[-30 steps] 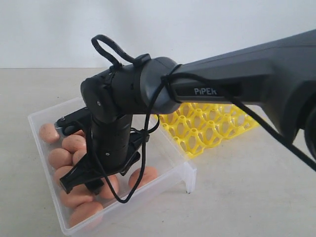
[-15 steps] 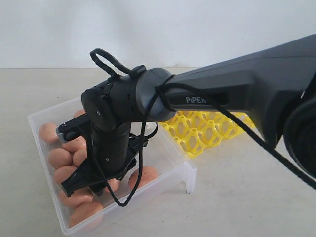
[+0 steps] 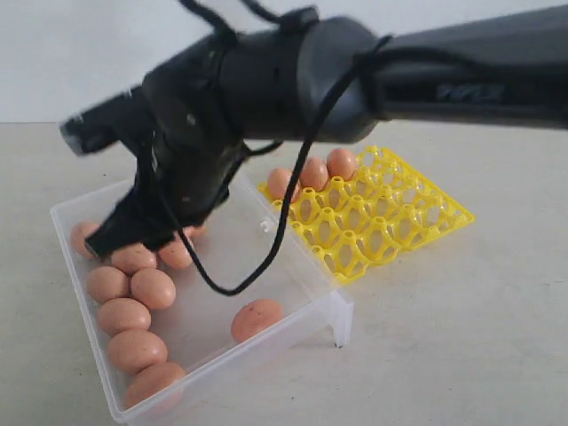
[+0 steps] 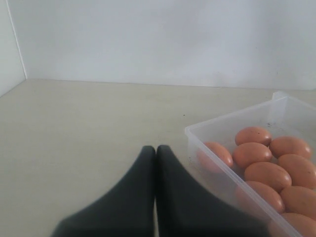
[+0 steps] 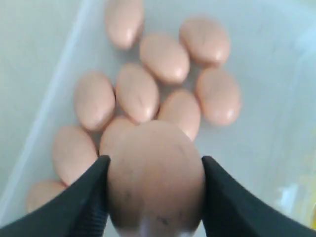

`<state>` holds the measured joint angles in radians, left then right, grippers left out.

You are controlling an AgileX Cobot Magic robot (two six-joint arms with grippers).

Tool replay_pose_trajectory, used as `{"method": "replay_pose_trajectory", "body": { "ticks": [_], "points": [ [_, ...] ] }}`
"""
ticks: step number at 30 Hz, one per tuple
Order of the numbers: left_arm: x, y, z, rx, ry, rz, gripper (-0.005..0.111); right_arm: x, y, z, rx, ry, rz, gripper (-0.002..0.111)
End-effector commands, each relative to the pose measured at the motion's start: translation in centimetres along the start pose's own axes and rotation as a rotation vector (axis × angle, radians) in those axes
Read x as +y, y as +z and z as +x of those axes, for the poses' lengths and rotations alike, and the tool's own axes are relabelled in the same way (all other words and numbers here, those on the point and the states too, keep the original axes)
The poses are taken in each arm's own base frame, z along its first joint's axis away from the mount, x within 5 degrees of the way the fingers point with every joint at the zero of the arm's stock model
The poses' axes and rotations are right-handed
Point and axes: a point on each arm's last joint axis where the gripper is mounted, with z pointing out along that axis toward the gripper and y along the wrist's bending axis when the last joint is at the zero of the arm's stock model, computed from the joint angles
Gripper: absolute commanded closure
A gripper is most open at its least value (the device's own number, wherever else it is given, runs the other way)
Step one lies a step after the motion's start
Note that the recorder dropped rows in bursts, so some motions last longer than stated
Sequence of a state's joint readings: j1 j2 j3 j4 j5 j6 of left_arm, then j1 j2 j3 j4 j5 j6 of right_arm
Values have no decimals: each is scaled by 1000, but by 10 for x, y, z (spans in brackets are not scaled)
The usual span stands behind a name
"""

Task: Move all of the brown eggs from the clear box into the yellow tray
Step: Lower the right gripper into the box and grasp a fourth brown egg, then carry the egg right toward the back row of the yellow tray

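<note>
Over clear plastic box (image 3: 209,315), right pincer (image 5: 154,168) clamps matte brown egg (image 5: 153,148). Seat it gently in yellow lattice tray (image 3: 399,222).

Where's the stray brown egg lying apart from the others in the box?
In the exterior view, the stray egg lies by the clear box's near right corner.

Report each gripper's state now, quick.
Left gripper: shut, holding nothing.
Right gripper: shut on a brown egg.

Brown eggs (image 3: 153,288): lying loose in box; three seated in tray cups.
Held egg (image 5: 155,175): above the others.
Clear box (image 3: 266,275): open, beside tray.
Yellow tray (image 3: 390,222): lying flat.
</note>
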<state>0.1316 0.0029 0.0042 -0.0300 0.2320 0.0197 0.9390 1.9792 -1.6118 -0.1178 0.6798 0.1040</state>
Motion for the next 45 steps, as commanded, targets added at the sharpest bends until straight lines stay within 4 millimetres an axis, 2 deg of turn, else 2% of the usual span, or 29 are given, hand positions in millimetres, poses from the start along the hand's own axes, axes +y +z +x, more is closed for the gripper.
{"method": "replay_pose_trajectory", "body": {
  "ticks": [1,3,7,13,14,17,20,23,25,27,28,29,30,32,34,36,37,38,40,42,45],
  "points": [
    [0,-1,-2,-7,-4,5,111,-6,-72,-33,-302,-23,9,108],
    [0,-1,-2,-7,-4,5,111,-8,-100,-42,-417,-29,11,108],
    [0,-1,-2,-7,-4,5,111,-10,-137,-50,-545,-33,13,108],
    [0,-1,-2,-7,-4,5,111,-11,-162,-52,-635,-31,9,108],
    [0,-1,-2,-7,-4,5,111,-11,-166,-53,-686,-30,1,108],
    [0,-1,-2,-7,-4,5,111,-7,-185,-43,-978,33,-84,108],
    [0,-1,-2,-7,-4,5,111,-7,-188,-5,-1147,120,-147,108],
    [0,-1,-2,-7,-4,5,111,-14,-175,41,-1134,196,-90,108],
    [0,-1,-2,-7,-4,5,111,-25,-165,73,-1071,250,36,108],
    [0,-1,-2,-7,-4,5,111,-46,-163,102,-1049,327,248,108],
    [0,-1,-2,-7,-4,5,111,-71,-169,125,-1072,464,525,108],
    [0,-1,-2,-7,-4,5,111,-102,-187,147,-1147,644,872,108],
    [0,-1,-2,-7,-4,5,111,-114,-187,153,-1133,688,940,108],
    [0,-1,-2,-7,-4,5,111,-151,-197,165,-1125,688,1075,108],
    [0,-1,-2,-7,-4,5,111,-186,-179,165,-1075,674,832,109],
    [0,-1,-2,-7,-4,5,111,-230,-158,159,-1024,501,618,109],
    [0,-1,-2,-7,-4,5,111,-252,-141,154,-976,424,467,109],
    [0,-1,-2,-7,-4,5,111,-265,-131,153,-937,396,362,109],
    [0,-1,-2,-7,-4,5,111,-284,-108,154,-848,367,151,109],
    [0,-1,-2,-7,-4,5,111,-293,-84,151,-765,277,-71,109],
    [0,-1,-2,-7,-4,5,111,-308,-49,150,-694,125,-199,109]
  ]
}}
